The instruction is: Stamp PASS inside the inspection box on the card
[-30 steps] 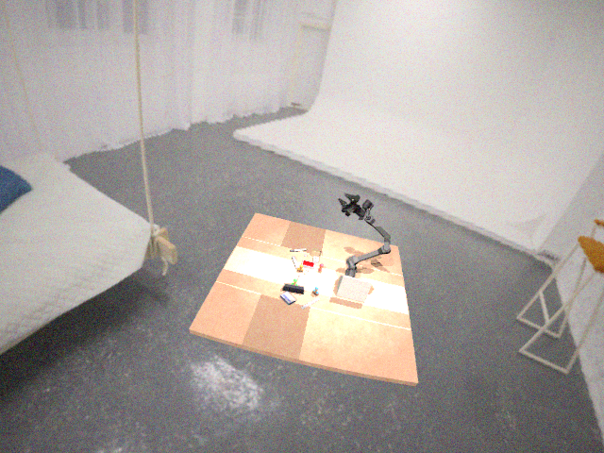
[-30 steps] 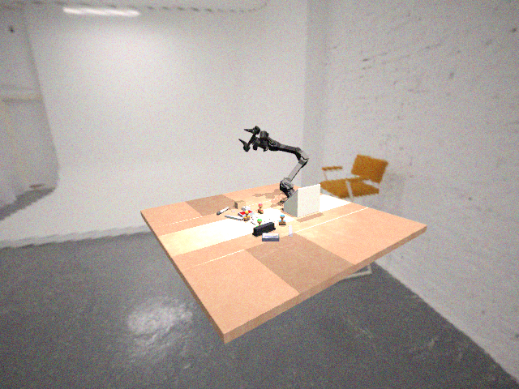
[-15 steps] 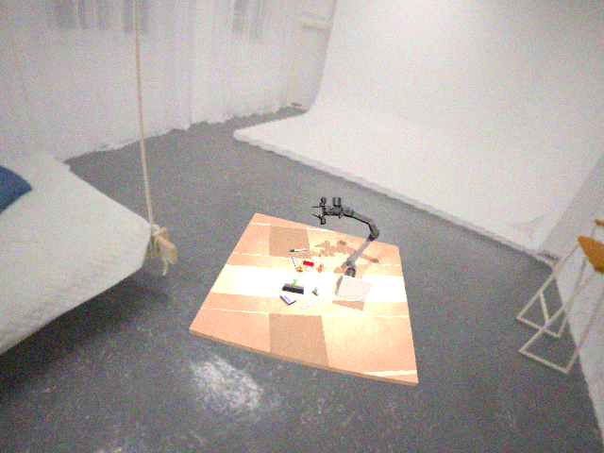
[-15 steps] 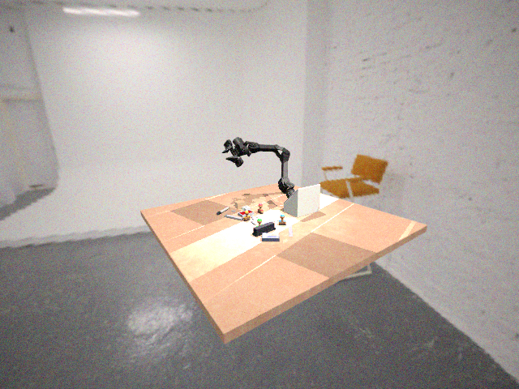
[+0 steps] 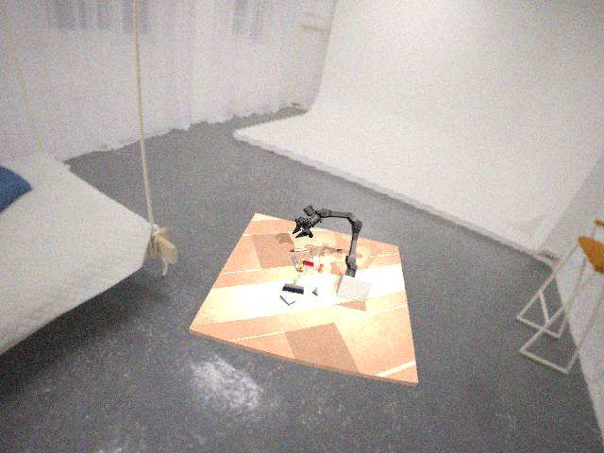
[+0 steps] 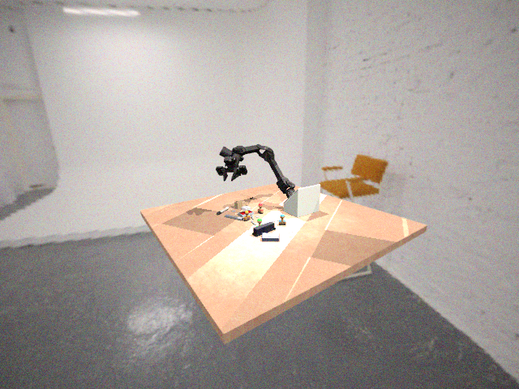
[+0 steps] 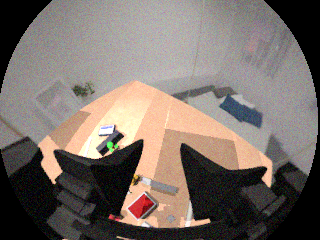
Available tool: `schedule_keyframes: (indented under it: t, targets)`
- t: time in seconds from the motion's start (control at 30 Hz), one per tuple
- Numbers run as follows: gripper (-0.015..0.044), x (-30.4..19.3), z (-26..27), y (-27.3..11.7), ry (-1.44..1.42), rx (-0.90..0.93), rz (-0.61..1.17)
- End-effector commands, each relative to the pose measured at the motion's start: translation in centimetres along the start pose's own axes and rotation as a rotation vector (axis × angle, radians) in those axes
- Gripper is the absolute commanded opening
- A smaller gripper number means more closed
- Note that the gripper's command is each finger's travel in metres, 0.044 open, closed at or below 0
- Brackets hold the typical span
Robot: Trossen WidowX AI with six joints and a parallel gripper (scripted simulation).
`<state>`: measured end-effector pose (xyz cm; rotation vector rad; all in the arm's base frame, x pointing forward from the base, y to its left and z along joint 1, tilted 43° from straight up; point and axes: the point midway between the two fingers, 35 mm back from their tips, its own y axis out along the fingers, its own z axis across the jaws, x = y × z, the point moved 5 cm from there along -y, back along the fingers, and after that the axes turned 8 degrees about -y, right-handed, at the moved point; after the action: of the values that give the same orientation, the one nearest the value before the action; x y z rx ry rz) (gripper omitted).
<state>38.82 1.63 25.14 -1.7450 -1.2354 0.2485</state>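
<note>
Hovering over the far left of the bench [image 5: 322,345] [image 6: 234,267] [image 7: 200,145] in the exterior view, the gripper [image 5: 301,234] [image 6: 229,179] [image 7: 162,145] stands about half open, with nothing between its fingers. Below it lies a slim dark-and-white tool [image 5: 298,250] [image 6: 222,210]. Next come a grey flat tool [image 5: 294,261] [image 6: 233,216] [image 7: 162,187] and the red pad [image 5: 308,263] [image 6: 246,213] [image 7: 142,205] in a pale case, with an orange-knobbed stamp [image 5: 300,267] [image 6: 246,215] [image 7: 136,179] close by. Further right are a green knob [image 5: 294,281] [image 6: 259,220] [image 7: 110,146] beside a long black block [image 5: 293,288] [image 6: 263,228] [image 7: 110,143], and a red-knobbed stamp [image 5: 321,268] [image 6: 260,207] farther back. A blue-knobbed stamp [image 5: 315,291] [image 6: 281,220] stands before the pale upright panel [image 5: 354,288] [image 6: 307,201] at right. The stamps' lettering is too small to read, so which one says PASS cannot be told; the card's inspection box is also indistinct.
</note>
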Motion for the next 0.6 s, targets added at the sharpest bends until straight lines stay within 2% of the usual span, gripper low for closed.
schedule_keyframes:
  t: [0.0,0.27,0.57]
  targets:
    - [0.0221,0.8,4.1,5.6,0.217,0.107,0.221]
    - [0.0221,0.7,11.5,12.5,0.454,0.082,0.597]
    - [0.0221,-1.0,20.3,18.0,0.577,-0.217,0.926]
